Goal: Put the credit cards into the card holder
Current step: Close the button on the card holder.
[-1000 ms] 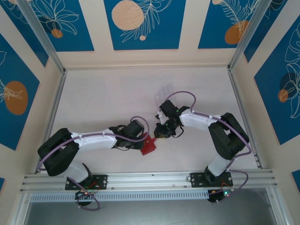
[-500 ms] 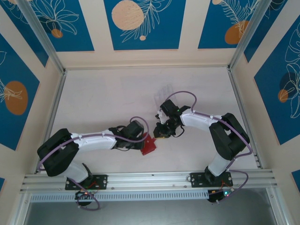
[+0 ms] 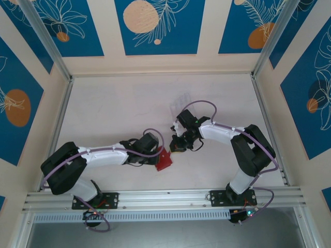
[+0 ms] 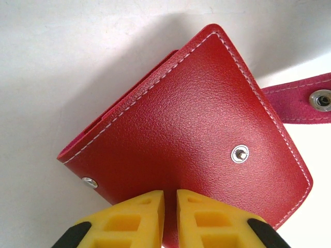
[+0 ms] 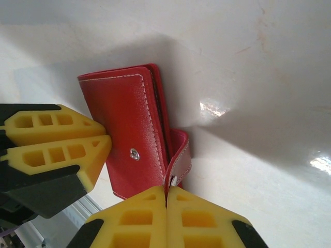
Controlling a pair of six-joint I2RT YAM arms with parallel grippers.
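Left pincer (image 4: 170, 199): almost closed, clamping edge of holder (image 4: 196, 129). Right pincer (image 5: 166, 199): fingertips pressed together, end of tab (image 5: 181, 152) nipped between them. Count: 1 holder, red, folded, tab unsnapped; 1 clear tray (image 3: 181, 101) further back; 2 arms. Holder between both pincers, centre-front of surface (image 3: 114, 108). Left arm stretched low toward right; right arm bent at elbow, reaching left.

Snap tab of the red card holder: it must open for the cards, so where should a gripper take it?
Pinch its free end by the stud, across the flat faces, coming from the edge opposite the left gripper: the snap tab curls up off the card holder there, both faces exposed.
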